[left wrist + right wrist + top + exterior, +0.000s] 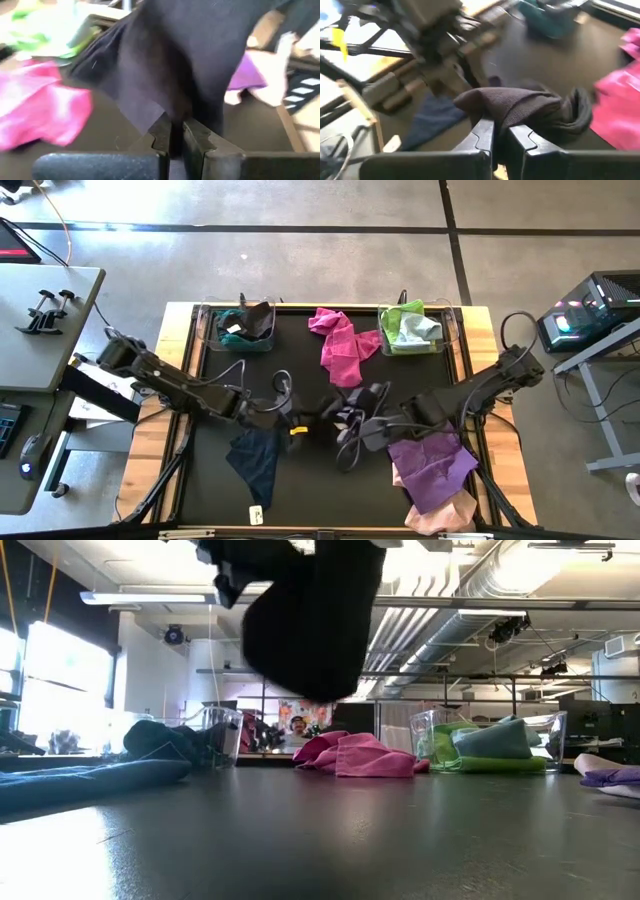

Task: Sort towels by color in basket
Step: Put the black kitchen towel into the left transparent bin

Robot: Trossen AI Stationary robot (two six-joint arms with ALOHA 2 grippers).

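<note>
So we've got both grippers pinching the same black towel (pixel 352 402), held up off the worktop (pixel 300 480) around the middle. The left gripper (pixel 176 131) is clenched on one edge of it, jaws nearly together with the cloth running between them. The right gripper (pixel 500 131) is clamped on a bunched fold at the other end. In the low view the towel (pixel 310 620) hangs well clear of the surface.

Using that black towel as our landmark: the magenta towel (pixel 342 345) lies just beyond it, toward the far edge, spread loose between the two bins. The navy towel (pixel 255 460) lies flat on the near-left side of it, under the left arm, with a white tag (pixel 256 514) near the front edge. On the near-right side we see the purple towel (pixel 432 465) lying on top of a pale pink towel (pixel 440 515), right below the right arm.

Far left of the black towel sits a clear bin (pixel 208 330) with a teal towel (pixel 232 323) and a dark cloth (pixel 258 320) in it. Far right, the other clear bin (pixel 452 330) holds a lime towel (pixel 400 315) with a mint towel (pixel 420 330) on top.

Both arms and their cables crowd the middle of the worktop.
</note>
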